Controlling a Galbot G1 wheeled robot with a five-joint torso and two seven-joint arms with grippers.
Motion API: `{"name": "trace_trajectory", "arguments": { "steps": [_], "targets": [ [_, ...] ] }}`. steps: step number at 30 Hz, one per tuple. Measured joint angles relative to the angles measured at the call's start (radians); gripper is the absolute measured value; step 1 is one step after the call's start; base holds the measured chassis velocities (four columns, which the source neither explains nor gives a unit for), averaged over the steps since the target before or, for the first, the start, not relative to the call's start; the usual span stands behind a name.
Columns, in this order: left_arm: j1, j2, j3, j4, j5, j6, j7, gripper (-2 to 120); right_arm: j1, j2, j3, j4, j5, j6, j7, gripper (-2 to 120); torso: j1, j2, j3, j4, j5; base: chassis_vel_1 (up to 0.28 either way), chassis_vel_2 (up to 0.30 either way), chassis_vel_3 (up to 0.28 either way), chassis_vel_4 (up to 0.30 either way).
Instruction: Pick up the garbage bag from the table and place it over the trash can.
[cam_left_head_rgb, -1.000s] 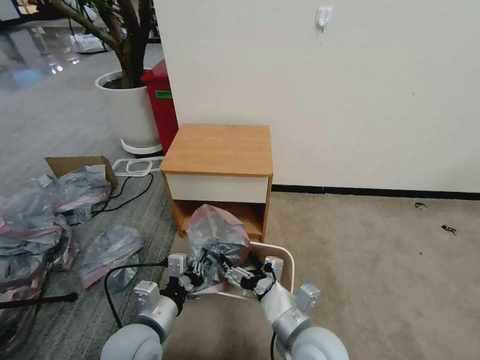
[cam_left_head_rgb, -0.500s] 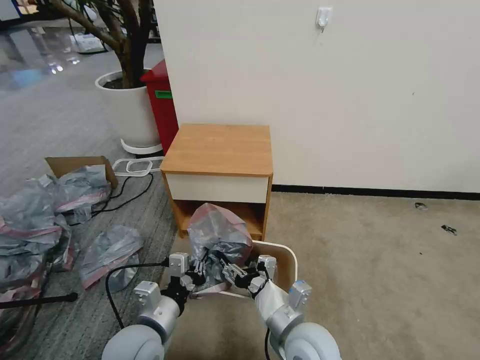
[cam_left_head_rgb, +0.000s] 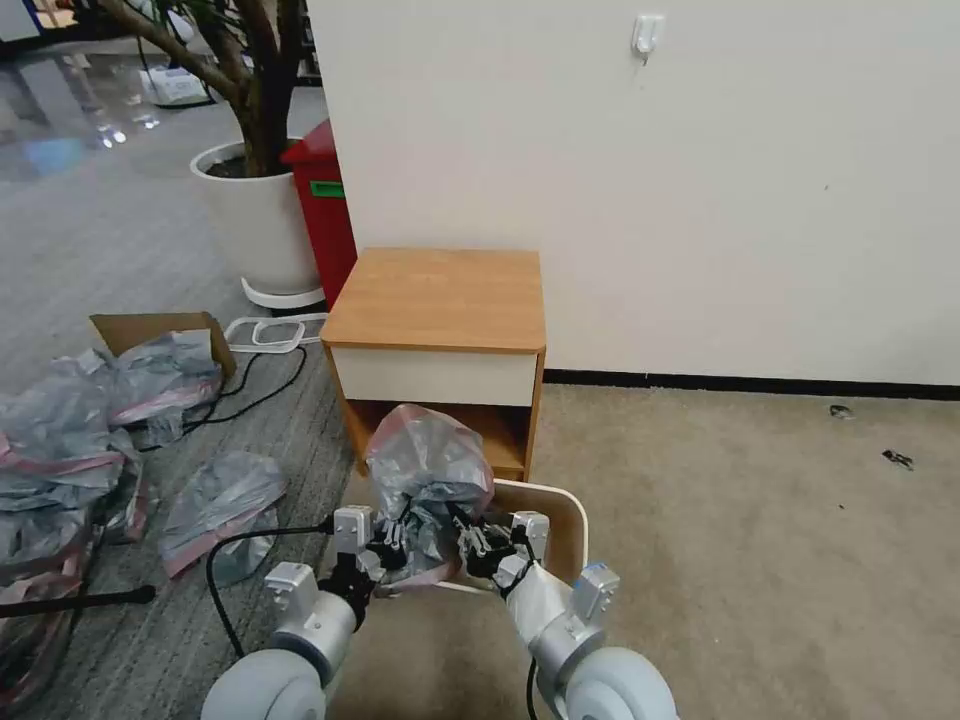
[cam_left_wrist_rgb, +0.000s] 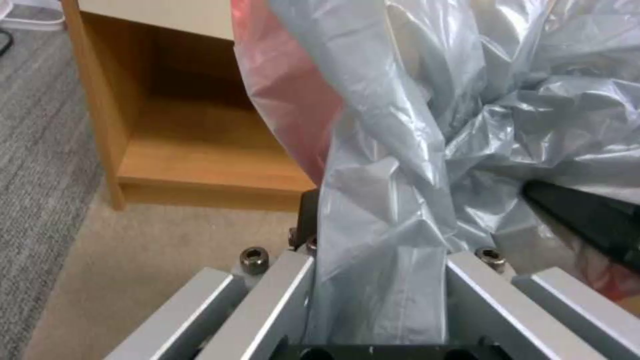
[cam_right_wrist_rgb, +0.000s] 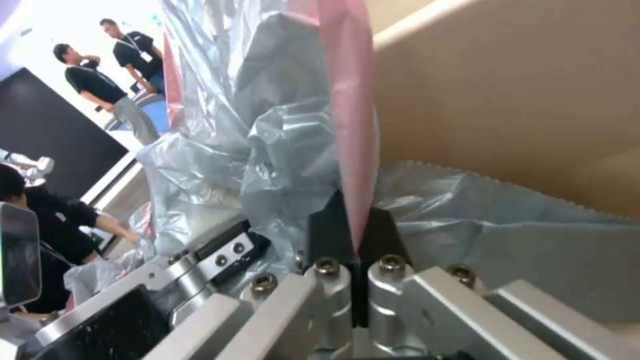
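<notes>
On the striped grey floor to our far left lies the heaped pile of grey bags (cam_left_head_rgb: 60, 450), with a cardboard box (cam_left_head_rgb: 150, 330) behind it, well apart from our work. Nearer, our left gripper (cam_left_head_rgb: 395, 545) is clamped on a fold of the garbage bag (cam_left_head_rgb: 430, 475); the left wrist view shows grey film (cam_left_wrist_rgb: 400, 165) pinched between the metal fingers (cam_left_wrist_rgb: 280, 295). We hold the bag bunched and standing upright, its long axis roughly vertical, its puffed crown toward the table (cam_left_head_rgb: 435, 300) and its lower folds hanging over the near left part of the trash can (cam_left_head_rgb: 565, 520). Its pink band (cam_right_wrist_rgb: 350, 125) runs up from our right gripper (cam_left_head_rgb: 478, 545), whose black pads (cam_right_wrist_rgb: 327, 232) are closed on that rim (cam_right_wrist_rgb: 357, 220), just inside the beige wall of the can (cam_right_wrist_rgb: 520, 100). Both grippers sit close together at the can's near edge. The can's far rim nearly touches the table's open shelf (cam_left_wrist_rgb: 193, 165). To our right, bare beige carpet (cam_left_head_rgb: 780, 540) stretches to the white wall (cam_left_head_rgb: 700, 180), leaving open room.
</notes>
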Motion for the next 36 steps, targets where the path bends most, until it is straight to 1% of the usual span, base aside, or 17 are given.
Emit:
{"name": "trace_trajectory", "arguments": {
  "steps": [10,13,14,16,18,21,22,28,31,34,36],
  "targets": [
    [-0.011,0.003,-0.003,0.013,-0.007,0.000,-0.014,4,-0.015,-0.006,-0.004,0.013,-0.019,0.003,-0.009,0,0.000,0.000,0.000,0.0000,0.0000,0.000,0.000,0.000,0.000],
    [-0.012,0.010,-0.007,0.022,-0.006,0.000,-0.015,4,-0.042,-0.036,-0.014,0.081,-0.037,0.004,-0.031,0,0.000,0.000,0.000,0.0000,0.0000,0.000,0.000,0.000,0.000],
    [-0.012,0.010,-0.007,0.022,-0.006,0.000,-0.015,4,-0.042,-0.036,-0.014,0.081,-0.037,0.004,-0.031,0,0.000,0.000,0.000,0.0000,0.0000,0.000,0.000,0.000,0.000],
    [-0.013,0.013,-0.007,0.025,-0.004,0.000,-0.016,4,-0.054,-0.060,-0.014,0.134,-0.039,0.005,-0.042,0,0.000,0.000,0.000,0.0000,0.0000,0.000,0.000,0.000,0.000],
    [-0.013,0.013,-0.006,0.025,-0.003,0.000,-0.016,4,-0.055,-0.066,-0.011,0.149,-0.038,0.005,-0.046,0,0.000,0.000,0.000,0.0000,0.0001,0.000,0.000,0.000,0.000],
    [-0.010,0.013,0.002,0.026,-0.001,0.000,-0.016,4,-0.046,-0.087,0.020,0.178,-0.008,0.010,-0.054,0,0.000,0.000,0.000,0.0000,0.0001,0.000,0.000,0.000,0.000],
    [-0.010,0.013,0.002,0.026,-0.001,0.000,-0.016,4,-0.046,-0.087,0.020,0.178,-0.008,0.010,-0.054,0,0.000,0.000,0.000,0.0000,0.0001,0.000,0.000,0.000,0.000],
    [0.000,0.022,0.001,0.013,0.000,0.000,-0.016,4,-0.024,-0.114,0.101,0.171,0.061,0.022,-0.056,0,0.000,0.000,0.000,0.0000,0.0001,0.000,0.000,0.000,0.000],
    [0.002,0.024,0.000,0.010,-0.001,0.000,-0.016,4,-0.019,-0.120,0.117,0.168,0.074,0.024,-0.056,0,0.000,0.000,0.000,0.0000,0.0001,0.000,0.000,0.000,0.000],
    [0.006,0.027,-0.004,0.004,-0.003,-0.001,-0.015,4,-0.012,-0.146,0.172,0.160,0.109,0.024,-0.054,0,0.000,0.000,0.000,0.0001,0.0002,0.000,0.000,0.000,0.000],
    [0.007,0.027,-0.004,0.003,-0.004,-0.001,-0.015,4,-0.012,-0.149,0.176,0.159,0.112,0.024,-0.054,0,0.000,0.000,0.000,0.0000,0.0001,0.000,0.000,0.000,0.000]
  ]
}}
